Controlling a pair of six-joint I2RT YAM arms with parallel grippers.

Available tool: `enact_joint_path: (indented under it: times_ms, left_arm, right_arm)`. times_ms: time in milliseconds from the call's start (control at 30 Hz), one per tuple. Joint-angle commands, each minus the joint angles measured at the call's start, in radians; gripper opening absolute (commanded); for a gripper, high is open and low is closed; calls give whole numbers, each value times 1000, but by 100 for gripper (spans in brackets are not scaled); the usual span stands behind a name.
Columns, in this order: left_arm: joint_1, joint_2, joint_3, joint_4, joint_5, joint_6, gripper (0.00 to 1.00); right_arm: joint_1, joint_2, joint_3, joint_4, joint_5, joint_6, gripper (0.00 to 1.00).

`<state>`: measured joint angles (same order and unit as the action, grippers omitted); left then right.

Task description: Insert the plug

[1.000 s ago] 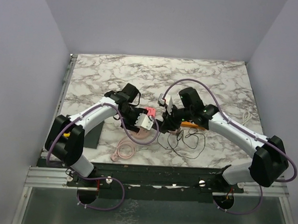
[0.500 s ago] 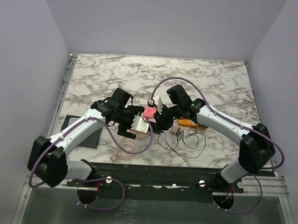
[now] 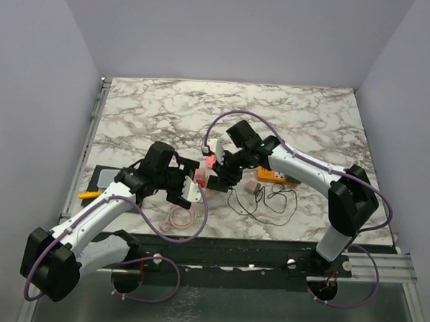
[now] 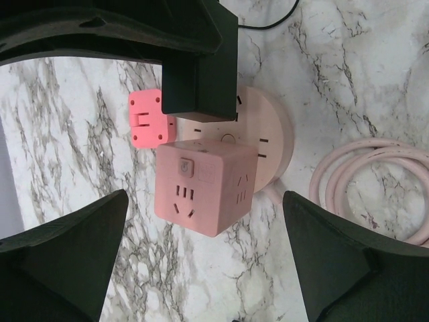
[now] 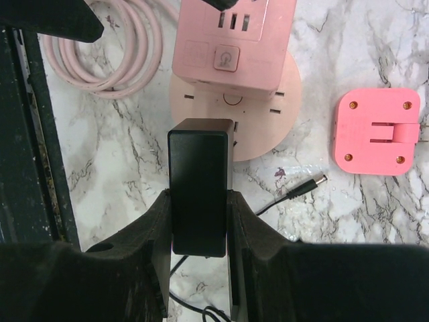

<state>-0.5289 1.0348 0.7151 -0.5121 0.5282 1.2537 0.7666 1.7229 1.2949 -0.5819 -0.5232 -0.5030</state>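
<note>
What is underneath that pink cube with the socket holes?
Under the pink plastic socket cube lies a flat round pale-pink disc with slots, resting on the marble table. The cube covers one side of the disc, so how they join cannot be seen.

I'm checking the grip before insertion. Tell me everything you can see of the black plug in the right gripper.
The black plug is a smooth rectangular block of black plastic with rounded corners. The right gripper clamps its long sides. Its front end overlaps the edge of the round pink socket base. Its prongs are hidden, so how far in it is cannot be told.
</note>
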Motion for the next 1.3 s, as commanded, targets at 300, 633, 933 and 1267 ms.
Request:
enact_joint_path:
  times_ms: [300, 633, 933, 1267]
  left_arm:
    - [13, -64, -67, 63, 38, 37, 99]
    - [13, -68, -81, 63, 43, 72, 99]
    - [13, -72, -86, 63, 40, 81, 99]
    - [13, -78, -94, 63, 40, 89, 99]
  right_arm:
    - [26, 69, 56, -15, 67, -19, 1]
    - [39, 84, 63, -8, 79, -11, 1]
    - [42, 101, 63, 3, 123, -21, 1]
    - [48, 114, 80, -20, 170, -45, 1]
